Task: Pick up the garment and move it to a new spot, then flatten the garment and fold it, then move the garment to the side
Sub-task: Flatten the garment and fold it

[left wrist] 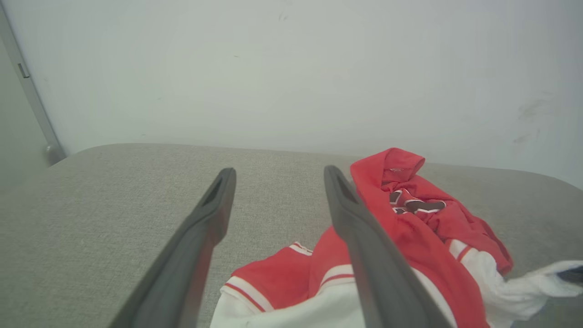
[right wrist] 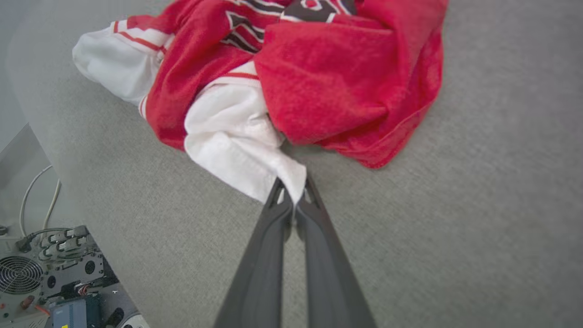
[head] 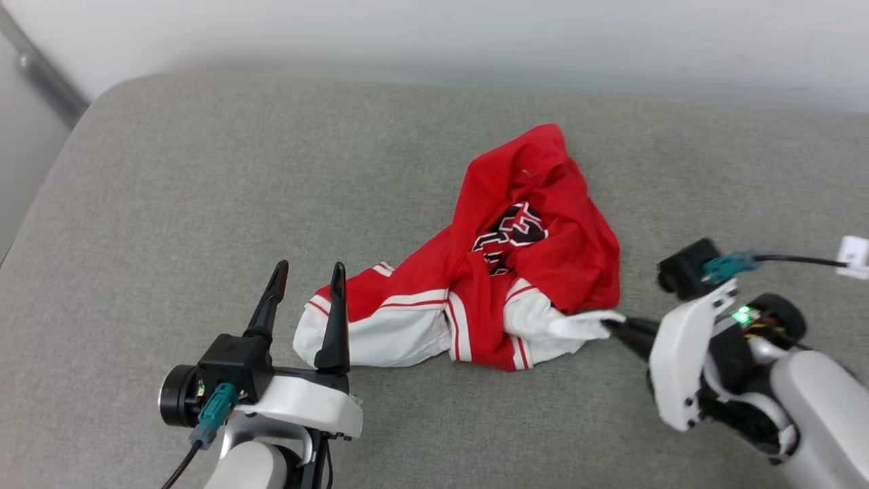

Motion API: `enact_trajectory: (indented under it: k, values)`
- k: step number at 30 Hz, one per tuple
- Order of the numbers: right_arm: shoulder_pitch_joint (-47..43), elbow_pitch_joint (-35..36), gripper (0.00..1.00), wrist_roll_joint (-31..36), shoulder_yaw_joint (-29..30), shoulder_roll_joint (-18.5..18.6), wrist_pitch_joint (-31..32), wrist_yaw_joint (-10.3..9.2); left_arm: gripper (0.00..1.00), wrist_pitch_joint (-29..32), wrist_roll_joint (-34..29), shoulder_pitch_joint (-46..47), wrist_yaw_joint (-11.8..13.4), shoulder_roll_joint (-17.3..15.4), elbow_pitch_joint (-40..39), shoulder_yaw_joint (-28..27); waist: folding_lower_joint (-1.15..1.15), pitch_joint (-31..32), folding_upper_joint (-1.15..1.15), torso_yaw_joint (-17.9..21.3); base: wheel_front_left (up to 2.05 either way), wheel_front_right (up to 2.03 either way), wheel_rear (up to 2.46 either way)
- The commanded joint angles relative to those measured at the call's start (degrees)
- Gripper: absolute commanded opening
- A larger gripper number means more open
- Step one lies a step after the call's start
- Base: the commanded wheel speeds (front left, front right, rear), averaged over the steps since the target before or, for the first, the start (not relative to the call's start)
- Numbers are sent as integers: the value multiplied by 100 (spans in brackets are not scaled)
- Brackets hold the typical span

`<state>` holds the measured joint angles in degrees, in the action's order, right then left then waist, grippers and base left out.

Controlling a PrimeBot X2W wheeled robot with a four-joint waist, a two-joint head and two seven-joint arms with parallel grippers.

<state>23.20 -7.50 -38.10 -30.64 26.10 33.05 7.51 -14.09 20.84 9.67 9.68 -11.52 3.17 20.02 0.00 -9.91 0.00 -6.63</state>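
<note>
Grey woven cushion surface (head: 170,204), coarse, matte weave, rounded corners, pale smooth wall (head: 475,34) behind it.

The garment (head: 570,224) lies crumpled right of centre on the cushion. Soft red fabric, bunched into a peaked heap at the far end, with loose folds. Black white-outlined print is partly visible in a crease, unreadable. White sleeves with red stripes spill toward the near side: one sleeve (head: 380,336) lies flat and wide at left, the other sleeve (head: 543,319) is drawn to a point at right.

Right gripper (head: 611,326) comes in low from the right. Long dark tapered fingers pressed together, pinching the tip of the right-hand white sleeve; cloth sits between the tips in the right wrist view (right wrist: 294,187). White glossy shell on the wrist, green light lit.

Left gripper (head: 309,266) is at lower left, fingers spread and holding nothing. Its right finger overlaps the edge of the flat white sleeve in the head view; contact cannot be told.

Electronics box (right wrist: 27,273) with a round fan grille and thin white cables (right wrist: 32,191) sit beyond the cushion edge.
</note>
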Motion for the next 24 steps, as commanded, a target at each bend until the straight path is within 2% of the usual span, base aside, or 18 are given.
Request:
enact_trajectory:
  k: [1,7,14,19,20,21,24]
  values:
    - [-168,81,0,79,243,24,-62,-4,100,29,1,-61,47,-16,-44,-2,0,160,0,165,0,0,0]
    - [-726,132,0,326,1716,-91,48,-4,100,139,37,-203,92,-149,-151,-49,0,274,0,382,0,0,0]
    - [-1590,-455,0,629,3653,-632,369,-3,100,224,44,-285,155,-212,-214,-60,0,243,0,453,0,0,0]
    - [-1905,-895,0,818,4161,-1086,450,-3,100,262,83,-340,201,-277,-196,-104,0,189,0,446,0,0,0]
    - [-1931,-941,26,860,4183,-1149,422,-3,100,257,90,-349,215,-290,-187,-116,0,183,0,451,0,0,0]
    - [-1935,-959,100,896,4181,-1227,334,-3,100,253,94,-358,228,-294,-186,-124,0,178,0,457,0,0,0]
    - [-1952,-853,100,1031,4092,-1277,-125,-3,100,251,123,-425,246,-323,-164,-144,0,228,0,467,0,0,0]
